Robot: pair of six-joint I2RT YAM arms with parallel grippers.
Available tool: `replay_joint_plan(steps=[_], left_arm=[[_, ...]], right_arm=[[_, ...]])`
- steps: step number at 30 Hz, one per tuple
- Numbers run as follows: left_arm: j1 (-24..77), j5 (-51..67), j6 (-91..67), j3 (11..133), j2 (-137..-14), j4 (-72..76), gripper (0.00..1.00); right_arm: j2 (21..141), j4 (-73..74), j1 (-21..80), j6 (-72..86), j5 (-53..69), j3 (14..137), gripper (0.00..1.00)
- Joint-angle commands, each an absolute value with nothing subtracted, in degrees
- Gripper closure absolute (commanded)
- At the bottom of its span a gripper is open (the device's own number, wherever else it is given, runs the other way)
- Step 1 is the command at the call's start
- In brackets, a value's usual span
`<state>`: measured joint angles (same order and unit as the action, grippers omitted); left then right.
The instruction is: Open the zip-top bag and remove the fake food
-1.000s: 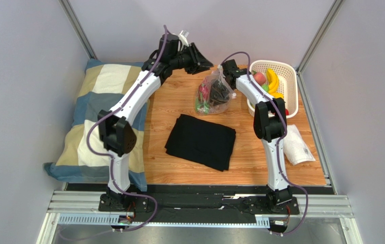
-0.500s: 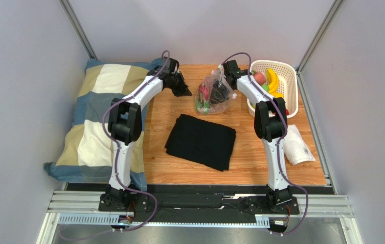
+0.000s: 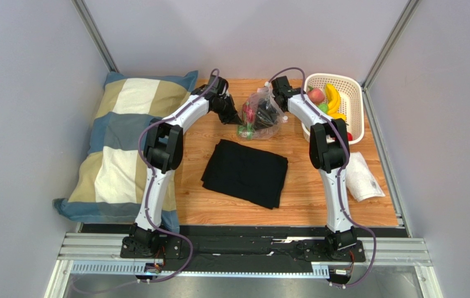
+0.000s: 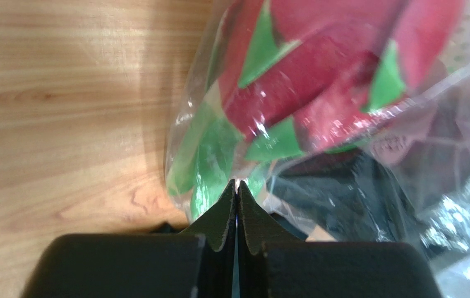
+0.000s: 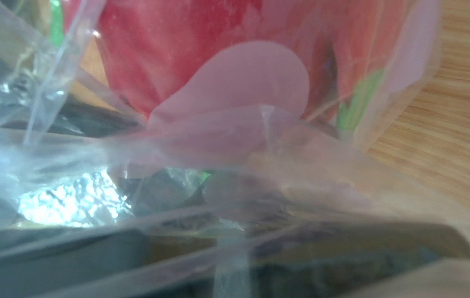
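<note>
The zip-top bag (image 3: 257,115) stands crumpled at the back of the table, with a pink-red spiky fruit (image 4: 318,93) and green pieces (image 4: 209,155) inside. My left gripper (image 3: 234,117) is at the bag's left lower edge. Its fingertips (image 4: 226,205) are pressed together on a fold of the film (image 4: 184,180). My right gripper (image 3: 273,110) is a dark shape in the bag's right side. Bag film (image 5: 237,161) covers the right wrist view, where red fruit (image 5: 175,49) shows. Its fingers (image 5: 368,248) are only blurred dark shapes, but it is slightly open.
A white perforated basket (image 3: 357,99) at the back right holds bananas (image 3: 332,97) and a red apple (image 3: 316,94). A folded black cloth (image 3: 245,172) lies mid-table. A checked pillow (image 3: 122,143) lies at the left, and a white packet (image 3: 363,177) at the right.
My left arm has swung down from high at the back to the bag's left edge. The right arm and the bag have hardly moved.
</note>
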<state>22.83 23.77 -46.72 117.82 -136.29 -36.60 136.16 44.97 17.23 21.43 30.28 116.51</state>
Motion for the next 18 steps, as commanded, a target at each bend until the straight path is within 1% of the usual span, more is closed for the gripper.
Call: replay_joint_plan(steps=[1,7,10,13,16,18], left_arm=[[23.20,25.14,-45.70,121.20,-139.65,-37.62,1.00],[23.38,24.08,-44.47,119.80,-141.59,-38.50,1.00],[23.38,26.18,-44.82,120.06,-142.82,-38.23,1.00],[23.73,26.54,-45.17,119.45,-142.56,-37.36,1.00],[23.82,27.07,-45.97,117.87,-142.12,-35.69,1.00],[23.99,26.90,-45.62,117.16,-141.94,-35.68,1.00]], right_arm=[[137.99,42.19,18.19,23.20,33.13,116.37,0.71],[138.95,40.43,18.81,24.26,34.54,116.54,0.58],[139.57,40.34,19.25,24.79,34.72,117.33,0.56],[140.27,40.25,19.77,25.48,34.11,117.86,0.52],[141.50,39.21,19.78,27.50,33.92,118.48,0.53],[142.20,38.06,19.86,29.08,34.36,118.21,0.56]])
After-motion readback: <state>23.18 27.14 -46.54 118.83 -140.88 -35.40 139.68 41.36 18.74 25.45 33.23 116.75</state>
